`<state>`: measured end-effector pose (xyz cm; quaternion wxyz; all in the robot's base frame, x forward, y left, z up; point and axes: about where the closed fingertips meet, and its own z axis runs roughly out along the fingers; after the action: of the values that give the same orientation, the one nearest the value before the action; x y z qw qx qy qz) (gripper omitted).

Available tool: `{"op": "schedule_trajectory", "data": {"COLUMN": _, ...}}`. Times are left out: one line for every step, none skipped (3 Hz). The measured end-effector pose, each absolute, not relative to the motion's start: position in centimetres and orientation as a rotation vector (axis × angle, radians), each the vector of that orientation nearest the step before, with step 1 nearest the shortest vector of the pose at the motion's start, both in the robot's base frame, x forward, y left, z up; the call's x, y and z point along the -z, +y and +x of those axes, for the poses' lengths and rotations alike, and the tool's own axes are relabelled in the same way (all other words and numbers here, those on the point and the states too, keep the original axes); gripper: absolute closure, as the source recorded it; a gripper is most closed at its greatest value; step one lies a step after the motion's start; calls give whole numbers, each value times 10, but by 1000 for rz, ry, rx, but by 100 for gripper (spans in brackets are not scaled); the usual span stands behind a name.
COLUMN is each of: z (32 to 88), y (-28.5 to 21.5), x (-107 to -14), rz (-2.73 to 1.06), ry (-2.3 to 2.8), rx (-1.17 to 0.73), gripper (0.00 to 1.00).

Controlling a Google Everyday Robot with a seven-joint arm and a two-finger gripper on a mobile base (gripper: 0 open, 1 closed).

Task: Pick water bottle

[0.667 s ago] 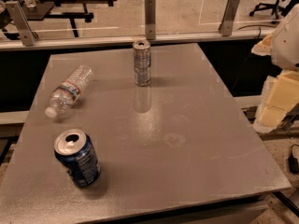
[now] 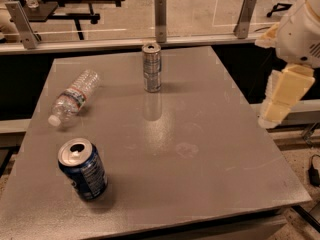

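The water bottle (image 2: 74, 97) lies on its side at the left of the grey table (image 2: 200, 149), white cap pointing toward the near left. It is clear and crinkled, with a red, white and blue label band. My gripper (image 2: 280, 98) hangs off the table's right edge, cream-coloured, below the white arm (image 2: 300, 31). It is far to the right of the bottle and holds nothing that I can see.
A slim silver can (image 2: 152, 67) stands upright at the back middle of the table. A blue drink can (image 2: 83, 169) stands open-topped at the near left. A rail with metal posts (image 2: 160, 13) runs behind the table.
My gripper has shifted slightly left toward the table's right edge. The bottle and both cans have not moved.
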<state>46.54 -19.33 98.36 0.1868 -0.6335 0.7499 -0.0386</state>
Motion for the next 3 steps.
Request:
{"op": "schedule_trajectory", "data": {"z": 515, "y": -146, "x": -994, "rz": -1887, "ry": 1919, "rx": 122, "gripper": 0}}
{"op": "schedule_trajectory", "data": {"z": 556, "y": -91, "x": -1002, "rz": -2014, "ry": 1722, "rx": 118, "gripper": 0}}
{"op": "schedule_trajectory", "data": {"z": 588, "y": -24, "x": -1004, "rz": -2161, "ry": 1505, "rx": 104, "gripper": 0}}
